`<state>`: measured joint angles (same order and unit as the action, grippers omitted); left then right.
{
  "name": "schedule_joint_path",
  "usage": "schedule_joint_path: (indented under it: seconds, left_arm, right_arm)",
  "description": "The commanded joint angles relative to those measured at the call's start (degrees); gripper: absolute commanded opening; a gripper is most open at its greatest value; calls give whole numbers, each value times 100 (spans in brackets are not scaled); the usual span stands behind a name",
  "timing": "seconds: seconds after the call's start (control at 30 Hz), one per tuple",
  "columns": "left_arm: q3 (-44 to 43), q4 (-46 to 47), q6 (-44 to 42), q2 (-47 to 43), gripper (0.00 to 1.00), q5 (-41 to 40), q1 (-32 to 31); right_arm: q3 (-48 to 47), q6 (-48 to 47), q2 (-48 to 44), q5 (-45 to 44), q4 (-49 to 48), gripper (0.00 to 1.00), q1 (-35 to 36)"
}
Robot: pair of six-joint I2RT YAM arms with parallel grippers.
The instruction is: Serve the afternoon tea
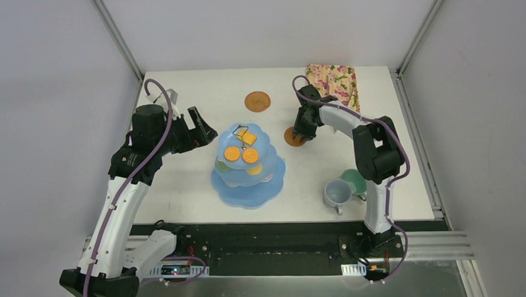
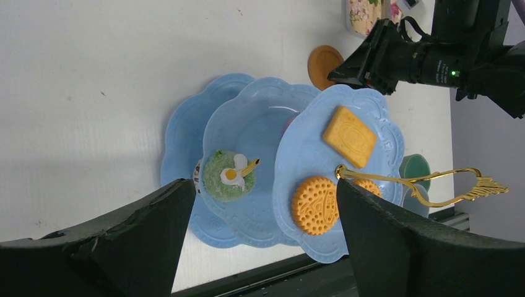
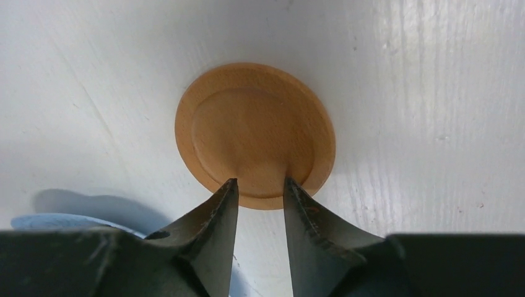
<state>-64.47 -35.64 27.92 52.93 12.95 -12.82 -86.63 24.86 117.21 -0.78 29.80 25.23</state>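
The light-blue three-tier stand point(image 1: 248, 182) stands mid-table with orange biscuits point(image 1: 232, 153) on its top tier. In the left wrist view the stand point(image 2: 266, 124) carries a rectangular biscuit point(image 2: 350, 136), a round biscuit point(image 2: 316, 204) and a green donut point(image 2: 228, 176). My left gripper point(image 1: 203, 131) is open wide, above and left of the stand, empty point(image 2: 263, 185). My right gripper point(image 1: 304, 132) is low over one brown coaster point(image 3: 255, 133), jaws slightly apart, tips at its near rim point(image 3: 260, 182). The second coaster point(image 1: 257, 101) lies further back. A grey-blue cup point(image 1: 336, 193) and a green cup point(image 1: 355, 181) stand front right.
The floral tray point(image 1: 334, 82) lies at the back right, behind the right arm. A gold handle point(image 2: 433, 185) rises from the stand's top. The table's front edge with its black rail point(image 1: 263, 231) is just below the stand.
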Motion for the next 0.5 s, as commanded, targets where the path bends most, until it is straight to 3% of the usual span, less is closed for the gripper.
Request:
schedule_joint_path:
  seconds: [0.0,0.27,0.47]
  left_arm:
    - [-5,215,82,-11,88,69,-54]
    - [-42,249,14,-2,88,-4,-54]
    - [32,309,-5,-41,88,-48,-54]
  right_arm:
    - [33,-179,-420,223,222,37,82]
    - [-849,-660,-897,361,862,53,100]
    - [-845,-882,-2038,129,1545,66,116]
